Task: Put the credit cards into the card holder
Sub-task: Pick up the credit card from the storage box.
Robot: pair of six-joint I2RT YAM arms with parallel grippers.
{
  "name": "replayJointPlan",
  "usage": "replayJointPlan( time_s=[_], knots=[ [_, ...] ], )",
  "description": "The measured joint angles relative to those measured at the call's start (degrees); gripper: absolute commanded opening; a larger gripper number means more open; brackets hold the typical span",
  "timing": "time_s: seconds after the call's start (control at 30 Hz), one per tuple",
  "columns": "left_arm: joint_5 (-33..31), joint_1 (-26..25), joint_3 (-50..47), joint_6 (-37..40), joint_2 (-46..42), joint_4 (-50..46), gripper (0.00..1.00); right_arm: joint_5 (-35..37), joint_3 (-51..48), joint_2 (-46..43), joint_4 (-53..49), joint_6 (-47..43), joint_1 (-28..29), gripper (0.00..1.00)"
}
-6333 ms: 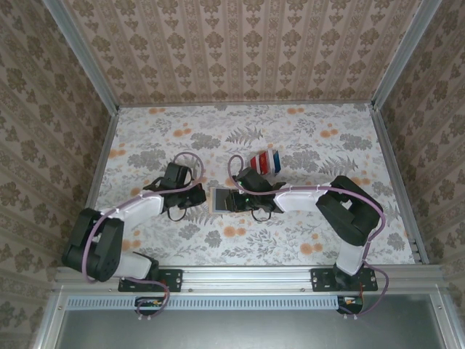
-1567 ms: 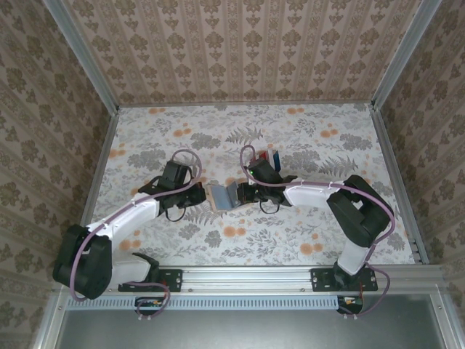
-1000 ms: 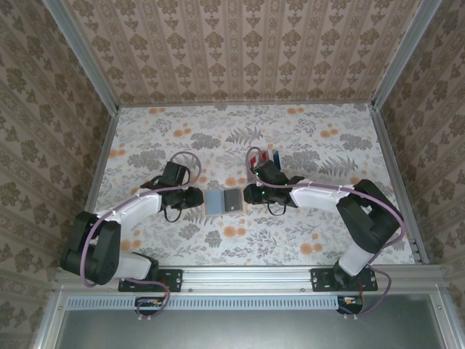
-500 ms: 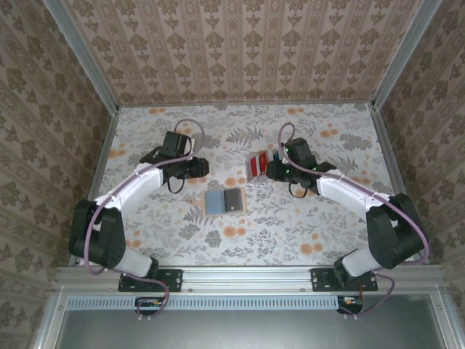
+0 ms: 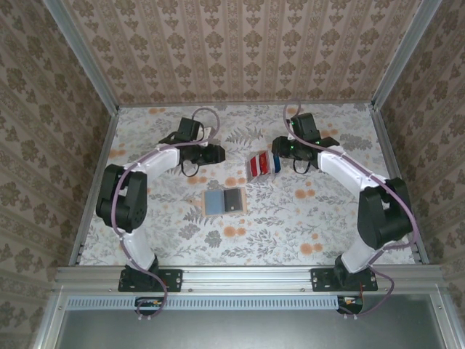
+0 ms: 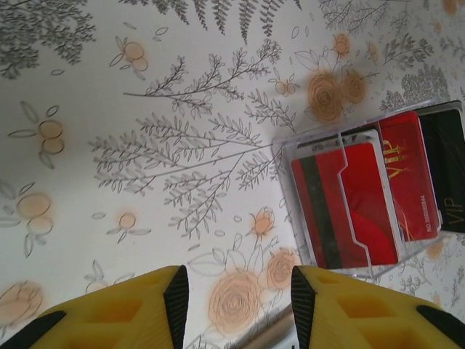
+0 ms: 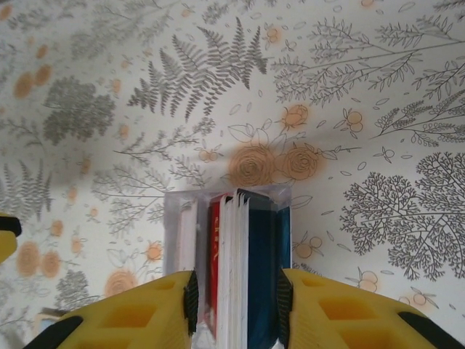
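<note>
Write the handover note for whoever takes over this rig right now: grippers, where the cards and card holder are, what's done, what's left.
Left gripper: open, empty, above the table to the left of the credit cards.
Right gripper: open, holding nothing, hovering at the cards.
Credit cards: on edge in a clear stand, farther back than the card holder.
Card holder: opened flat mid-table, lining up, no card seen in it.
Done: holder opened.
Left: pick each card and slot it in.

You could read gold "VIP" on the red card in the left wrist view, and "VIP" again on the black card beside it; the smaller print was too blurred.
</note>
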Motion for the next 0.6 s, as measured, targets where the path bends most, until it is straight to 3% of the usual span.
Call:
replayJointPlan(
  time_s=[0.3, 0.6],
  knots=[
    [1.9, 0.0, -5.6, 0.4, 2.1, 5.6, 0.44, 1.0, 0.0, 3.3, -1.5, -1.7, -0.1, 0.38],
    [2.7, 0.0, -5.6, 0.7, 2.8, 7.9, 0.44, 2.6, -1.0, 3.5, -1.4, -2.1, -0.1, 0.28]
  ],
)
